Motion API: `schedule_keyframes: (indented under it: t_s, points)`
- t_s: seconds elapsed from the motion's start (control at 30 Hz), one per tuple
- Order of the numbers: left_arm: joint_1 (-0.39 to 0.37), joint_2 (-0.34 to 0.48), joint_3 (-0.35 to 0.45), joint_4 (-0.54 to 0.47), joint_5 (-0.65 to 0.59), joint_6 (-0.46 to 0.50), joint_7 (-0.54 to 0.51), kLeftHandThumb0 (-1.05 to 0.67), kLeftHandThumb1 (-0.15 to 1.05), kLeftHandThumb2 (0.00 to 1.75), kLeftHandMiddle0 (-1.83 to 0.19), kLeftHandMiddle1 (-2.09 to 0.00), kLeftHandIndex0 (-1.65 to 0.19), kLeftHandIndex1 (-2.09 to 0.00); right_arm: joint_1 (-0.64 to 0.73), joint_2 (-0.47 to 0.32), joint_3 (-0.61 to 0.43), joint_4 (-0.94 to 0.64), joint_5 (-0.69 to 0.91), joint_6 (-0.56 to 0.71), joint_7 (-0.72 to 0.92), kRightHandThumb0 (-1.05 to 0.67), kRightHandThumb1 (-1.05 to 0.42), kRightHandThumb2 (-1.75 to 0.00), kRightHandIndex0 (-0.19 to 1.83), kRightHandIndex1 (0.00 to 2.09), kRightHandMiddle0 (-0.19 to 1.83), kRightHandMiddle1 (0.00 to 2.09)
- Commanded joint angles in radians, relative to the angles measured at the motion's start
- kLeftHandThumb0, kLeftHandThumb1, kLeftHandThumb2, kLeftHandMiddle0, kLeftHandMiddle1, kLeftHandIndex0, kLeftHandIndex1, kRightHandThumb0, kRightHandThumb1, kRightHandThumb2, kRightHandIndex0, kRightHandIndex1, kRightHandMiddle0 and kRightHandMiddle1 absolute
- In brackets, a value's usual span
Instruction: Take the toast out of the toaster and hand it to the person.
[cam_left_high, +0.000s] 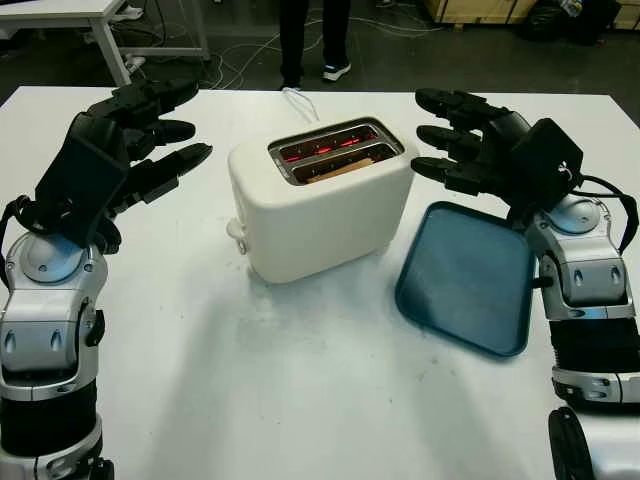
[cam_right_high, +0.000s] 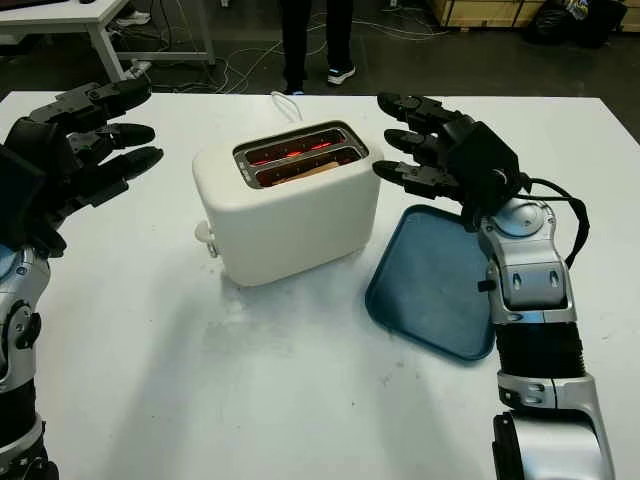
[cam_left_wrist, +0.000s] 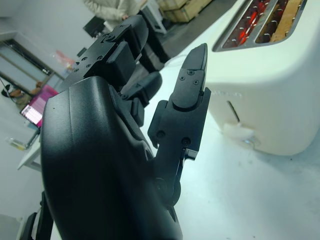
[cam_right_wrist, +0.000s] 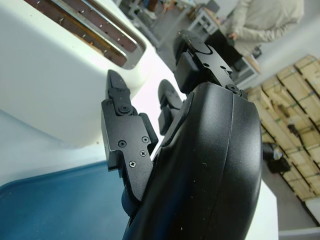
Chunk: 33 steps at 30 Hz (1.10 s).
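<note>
Left eye view: toaster (cam_left_high: 322, 195) mid-desk (cam_left_high: 300, 400), toast (cam_left_high: 335, 171) low in the near slot; left robot hand (cam_left_high: 150, 130) and right robot hand (cam_left_high: 455, 140) flank it, both released, holding nothing. Risk, as I judge it: fingers touching glowing elements, or tipping the toaster. Wrist views alone show the person's torso (cam_left_wrist: 112, 7); eye views add the blue tray (cam_left_high: 465, 280).

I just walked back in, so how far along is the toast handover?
Barely started. Nothing done: the toast sits in the toaster, slots glowing red. In hand: the left hand and right hand flank it, both open. Left: pull the toast, pass it to the person beyond the table.
</note>
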<state>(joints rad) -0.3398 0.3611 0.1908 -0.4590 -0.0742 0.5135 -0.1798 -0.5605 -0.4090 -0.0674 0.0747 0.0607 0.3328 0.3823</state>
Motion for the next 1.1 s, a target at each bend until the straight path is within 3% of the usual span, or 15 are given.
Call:
schedule_keyframes:
  t_s: [0.0, 1.07]
  points:
    - [-0.004, 0.001, -0.002, -0.02, 0.002, 0.012, 0.011, -0.27, 0.92, 0.09, -0.22, -0.89, -0.54, -0.13, -0.017, -0.003, -0.002, -0.009, 0.002, 0.006, -0.006, -0.03, -0.92, -0.1, 0.27, 0.26, 0.38, 0.0]
    - [-0.009, -0.001, 0.018, 0.0, -0.072, 0.014, -0.019, -0.25, 0.9, 0.11, -0.2, -1.0, -0.53, -0.18, -0.014, -0.001, -0.012, -0.008, 0.008, -0.007, -0.004, -0.03, -0.92, -0.13, 0.26, 0.26, 0.36, 0.0]
